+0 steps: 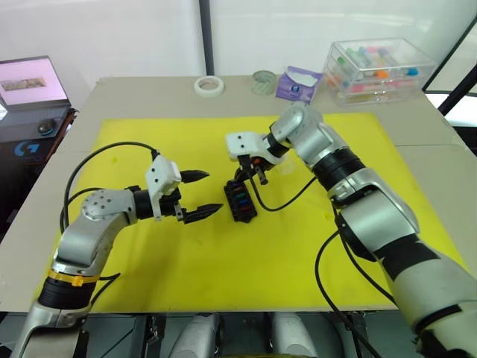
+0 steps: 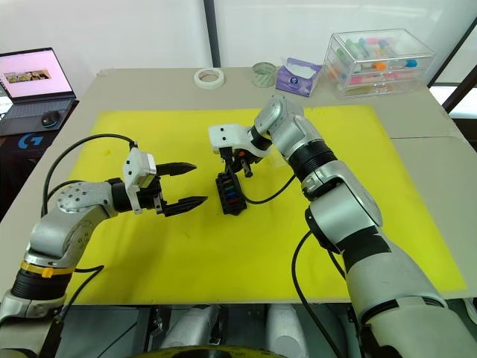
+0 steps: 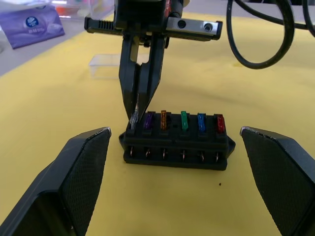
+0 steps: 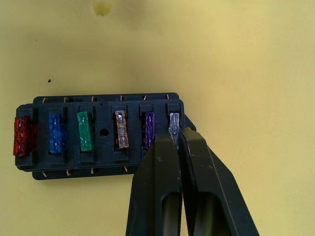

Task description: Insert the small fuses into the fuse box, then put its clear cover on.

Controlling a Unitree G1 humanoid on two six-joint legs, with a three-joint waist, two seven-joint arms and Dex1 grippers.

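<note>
Yellow mat (image 1: 298,253) covers most of a beige table (image 1: 417,127) set against a white wall. Along the far edge sit a roll of white tape (image 1: 209,86), a greenish tape roll (image 1: 263,80), a purple tissue pack (image 1: 298,83) whose print is too small to read, and a clear box of coloured tubes (image 1: 378,67). A laptop (image 2: 36,80) stands off the table's left side. Mid-mat, the black fuse box (image 3: 176,142) holds purple, orange, green, blue and red fuses. The right gripper (image 4: 174,132) is clenched on the grey fuse (image 4: 173,122) at the end slot. The left gripper (image 1: 200,195) hovers just beside the box, fingers spread, holding nothing. The clear cover (image 3: 104,66) lies beyond.
</note>
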